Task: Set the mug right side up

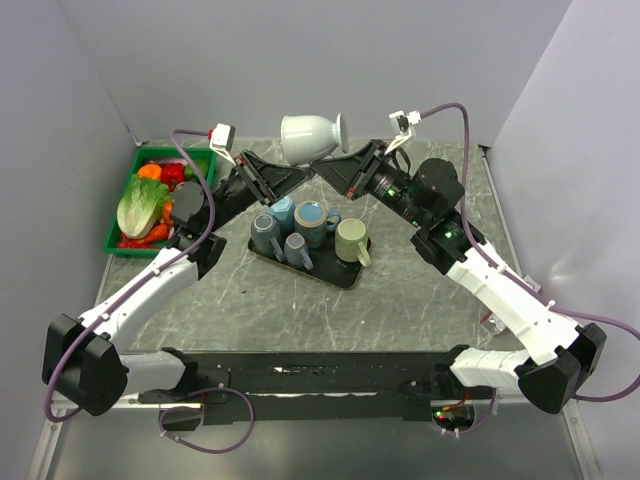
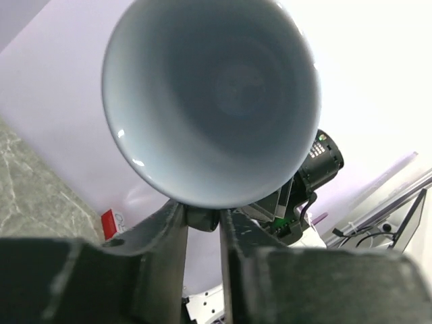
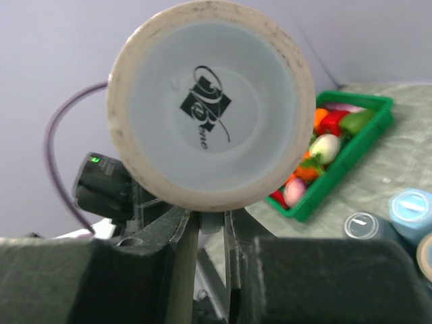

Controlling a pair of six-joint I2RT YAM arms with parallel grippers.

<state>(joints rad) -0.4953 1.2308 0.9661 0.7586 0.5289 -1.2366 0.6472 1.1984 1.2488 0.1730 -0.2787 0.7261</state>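
Left claw [image 2: 202, 223]: its two dark fingers [image 2: 169, 243] are clenched from either side on a narrow dark part just under the lip of a white mug [image 1: 308, 137]. Shadow hides whether that part is the handle. This wrist camera looks straight into the mug's open mouth, with a pale glazed inside.

Right claw [image 3: 211, 226]: its fingers [image 3: 181, 250] are clenched in the same way on a narrow part just under the mug's foot. This wrist camera faces the flat underside of the mug, which has an unglazed ring and a black printed maker's mark.

From above, the two arms reach in from left and right and their tips meet beneath the mug. The mug is held in the air near the back wall, above the counter [image 1: 420, 300], lying on its side. Its mouth points toward the left arm and its foot toward the right arm.

Below and nearer the arm bases, a black tray [image 1: 342, 276] sits on the grey marbled counter. It carries several small mugs in blue, grey-blue and pale green, set close together.

At the far left of the counter, a green basket [image 1: 125, 250] holds toy vegetables, among them a lettuce [image 1: 140, 205].
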